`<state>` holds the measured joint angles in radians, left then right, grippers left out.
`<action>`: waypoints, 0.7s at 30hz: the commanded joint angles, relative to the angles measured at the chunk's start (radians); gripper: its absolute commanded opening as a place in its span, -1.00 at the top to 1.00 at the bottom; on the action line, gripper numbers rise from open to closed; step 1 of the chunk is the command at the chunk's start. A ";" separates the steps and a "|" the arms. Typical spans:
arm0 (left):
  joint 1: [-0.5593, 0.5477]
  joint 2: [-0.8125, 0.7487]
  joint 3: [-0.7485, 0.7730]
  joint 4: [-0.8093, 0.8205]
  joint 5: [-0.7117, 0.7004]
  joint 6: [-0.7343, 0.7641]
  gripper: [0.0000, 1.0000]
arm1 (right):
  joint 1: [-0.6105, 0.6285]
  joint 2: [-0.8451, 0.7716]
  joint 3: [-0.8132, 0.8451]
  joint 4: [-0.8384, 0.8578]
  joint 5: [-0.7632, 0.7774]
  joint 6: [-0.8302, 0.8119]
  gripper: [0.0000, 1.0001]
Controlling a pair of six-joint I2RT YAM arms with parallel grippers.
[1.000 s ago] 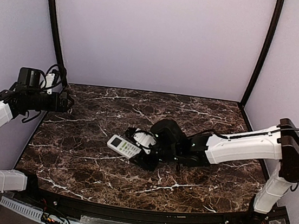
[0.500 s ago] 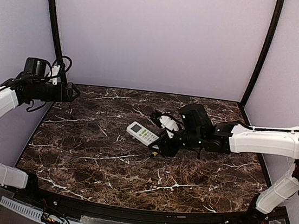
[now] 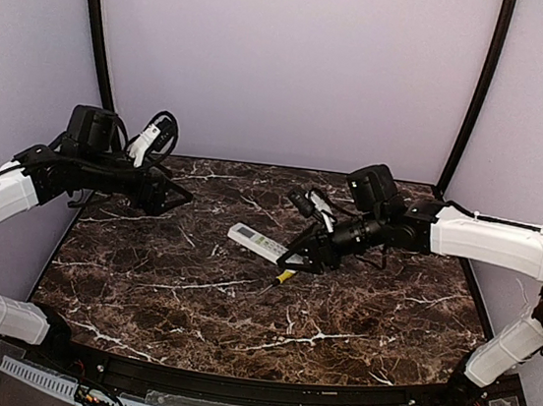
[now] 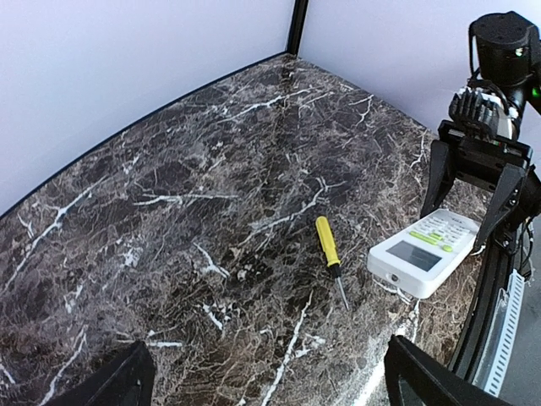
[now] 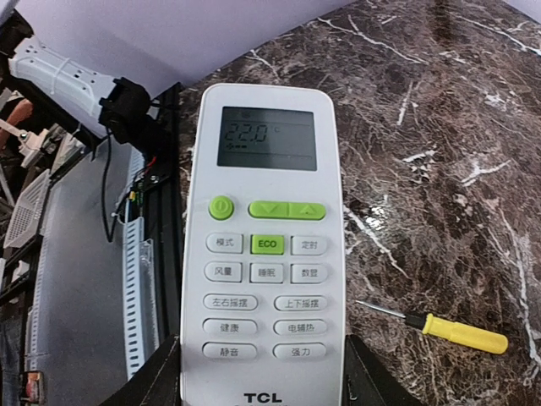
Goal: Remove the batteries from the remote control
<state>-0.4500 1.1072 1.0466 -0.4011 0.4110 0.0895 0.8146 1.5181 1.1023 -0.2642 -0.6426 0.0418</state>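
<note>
Remote held face up above table, screen and buttons showing, bottom end pinched between right gripper fingers. Back of remote hidden, so battery compartment and batteries cannot be seen. Left gripper hovers over table's left side, fingers spread wide, holding nothing, well apart from remote. Screwdriver lies on table near remote's held end.

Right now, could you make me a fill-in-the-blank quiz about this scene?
The right claw grips the white ___.
The screwdriver lying on the table has a ___ handle.
The left claw, holding nothing, is ___ rather than shut.
Missing words: remote control; yellow; open.
</note>
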 commanded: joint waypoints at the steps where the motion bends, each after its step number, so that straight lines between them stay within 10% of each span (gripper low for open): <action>1: -0.011 -0.062 -0.014 0.054 0.052 0.054 -0.89 | -0.038 0.013 0.063 -0.016 -0.234 0.008 1.00; 21: -0.012 -0.146 -0.226 0.387 0.396 0.308 -0.87 | -0.094 0.111 0.176 -0.199 -0.649 -0.135 1.00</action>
<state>-0.4583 0.9829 0.8440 -0.0666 0.6853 0.3195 0.7254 1.6245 1.2438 -0.4183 -1.1694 -0.0307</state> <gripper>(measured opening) 0.938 0.557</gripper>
